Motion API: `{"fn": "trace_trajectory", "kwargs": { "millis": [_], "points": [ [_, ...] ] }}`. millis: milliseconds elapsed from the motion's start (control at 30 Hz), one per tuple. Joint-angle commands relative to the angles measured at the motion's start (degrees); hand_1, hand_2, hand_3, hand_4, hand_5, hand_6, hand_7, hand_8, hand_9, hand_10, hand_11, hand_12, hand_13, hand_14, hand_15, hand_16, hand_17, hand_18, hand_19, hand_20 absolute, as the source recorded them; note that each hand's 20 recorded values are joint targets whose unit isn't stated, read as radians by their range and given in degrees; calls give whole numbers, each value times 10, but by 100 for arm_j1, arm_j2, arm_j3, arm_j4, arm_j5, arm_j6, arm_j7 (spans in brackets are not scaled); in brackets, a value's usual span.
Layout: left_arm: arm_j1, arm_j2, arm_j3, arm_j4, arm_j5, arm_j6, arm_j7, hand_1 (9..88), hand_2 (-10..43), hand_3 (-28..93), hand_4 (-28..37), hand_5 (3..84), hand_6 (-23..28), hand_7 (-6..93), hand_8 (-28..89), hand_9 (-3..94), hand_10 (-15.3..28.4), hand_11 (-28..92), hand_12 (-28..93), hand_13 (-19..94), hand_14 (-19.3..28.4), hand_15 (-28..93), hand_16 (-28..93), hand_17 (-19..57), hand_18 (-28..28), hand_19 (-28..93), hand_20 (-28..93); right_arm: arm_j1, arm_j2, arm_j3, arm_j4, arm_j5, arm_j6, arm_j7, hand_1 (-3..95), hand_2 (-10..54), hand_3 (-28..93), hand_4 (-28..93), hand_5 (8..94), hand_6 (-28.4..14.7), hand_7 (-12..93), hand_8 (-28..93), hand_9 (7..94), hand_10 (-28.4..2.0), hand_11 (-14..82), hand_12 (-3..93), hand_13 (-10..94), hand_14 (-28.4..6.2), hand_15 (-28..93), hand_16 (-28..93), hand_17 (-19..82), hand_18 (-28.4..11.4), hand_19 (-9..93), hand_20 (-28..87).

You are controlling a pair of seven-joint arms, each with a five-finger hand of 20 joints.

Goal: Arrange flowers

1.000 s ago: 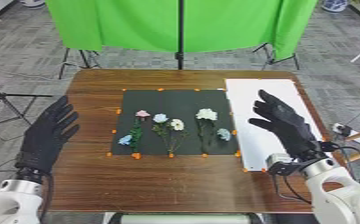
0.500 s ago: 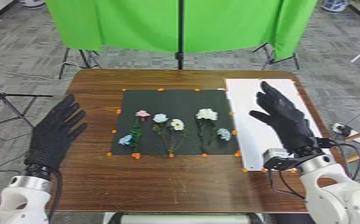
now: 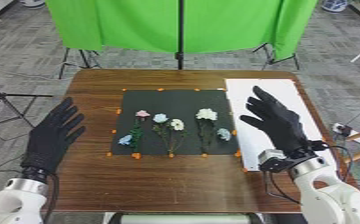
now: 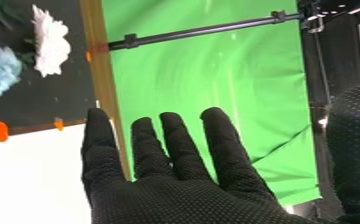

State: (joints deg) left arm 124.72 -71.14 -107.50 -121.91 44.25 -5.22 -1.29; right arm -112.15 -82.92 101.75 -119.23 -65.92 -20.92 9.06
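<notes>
Holding above the right part of the worktop (image 3: 159,187), over the white sheet (image 3: 263,87): right hand (image 3: 281,125), fingers straight and spread wide, nothing gripped. Left hand (image 3: 48,145) at the worktop's left edge, fingers likewise extended, with narrower gaps — empty. Flowers lie on the black mat (image 3: 190,96), between the two hands and well apart from both. Left group: pink flower (image 3: 142,113) at the far end, blue flower (image 3: 125,140) at the near end, green leaves between. Middle: pale blue flower (image 3: 160,118) beside cream flower (image 3: 177,124), stems running toward the robot. Right group: large white flower (image 3: 207,114), with grey-blue flower (image 3: 223,133) nearer the robot. Orange markers (image 3: 136,156) dot the mat's border; white sheet just beside it. Right wrist view agrees — right hand (image 4: 181,202) with straight fingers, separated, holding nothing. Green cloth (image 3: 136,25) and a black pole (image 3: 181,30) stand beyond the worktop.
</notes>
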Motion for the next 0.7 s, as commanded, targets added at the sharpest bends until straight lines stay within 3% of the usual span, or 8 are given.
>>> {"fn": "trace_trajectory", "kwargs": {
  "millis": [33,100,200,333,433,533,633,700],
  "points": [
    [-66,51,-7,46,-67,-81,-91,243,-28,700,-283,222,17,215,-121,133,82,208,145,80,101,285,10,-147,182,383,63,137,104,62,33,134,-24,14,108,-40,822,-280,221,-51,95,-91,207,-111,32,222,151,-102,-68,418,-65,-199,353,137],
    [4,-25,-7,31,-63,-41,-92,244,-27,699,-283,223,16,216,-121,134,82,209,145,81,102,286,10,-145,184,385,65,153,103,34,23,83,-40,24,109,-40,822,-280,221,-51,94,-92,206,-107,32,221,149,-105,-68,417,-65,-199,354,138],
    [46,-213,91,54,-217,-50,-75,245,-27,698,-283,228,15,219,-123,139,83,213,144,88,105,293,8,-137,181,391,66,63,7,-6,-12,68,133,-87,111,-42,822,-280,222,-50,95,-92,207,-105,33,221,159,-122,-74,402,-58,-200,357,139],
    [-170,-148,148,133,-151,-105,-85,247,-28,699,-283,231,16,219,-125,142,85,216,141,90,108,300,3,-135,181,395,66,32,135,62,-38,90,115,-19,110,-43,826,-281,226,-48,99,-94,213,-106,36,218,170,-126,-66,382,-53,-202,361,139],
    [-239,-94,101,105,-71,-50,-64,248,-28,700,-283,231,16,219,-125,143,84,218,139,91,109,307,1,-134,180,397,66,100,71,46,-19,109,11,-56,111,-43,826,-281,227,-48,100,-95,213,-105,37,218,163,-111,-57,388,-55,-201,364,142],
    [-24,-74,90,33,-153,48,-30,248,-28,701,-283,233,17,222,-125,148,87,226,138,94,109,313,-2,-133,181,400,67,103,17,31,-3,52,-28,-6,111,-42,827,-281,226,-48,101,-95,211,-107,37,219,161,-105,-45,398,-50,-199,368,147],
    [103,-88,6,14,-149,-45,-43,248,-28,703,-283,234,18,223,-127,152,90,230,134,98,111,320,-6,-131,181,402,67,76,31,99,-39,63,-106,8,111,-42,827,-281,225,-49,100,-94,210,-108,37,220,158,-104,-33,404,-47,-199,370,153],
    [29,-43,59,47,-174,74,34,248,-27,702,-283,235,18,223,-127,153,90,233,132,98,111,323,-9,-130,181,403,66,17,129,119,-77,33,29,-47,112,-41,827,-281,226,-49,101,-94,210,-108,37,220,160,-103,-27,404,-46,-199,371,156]
  ]
}}
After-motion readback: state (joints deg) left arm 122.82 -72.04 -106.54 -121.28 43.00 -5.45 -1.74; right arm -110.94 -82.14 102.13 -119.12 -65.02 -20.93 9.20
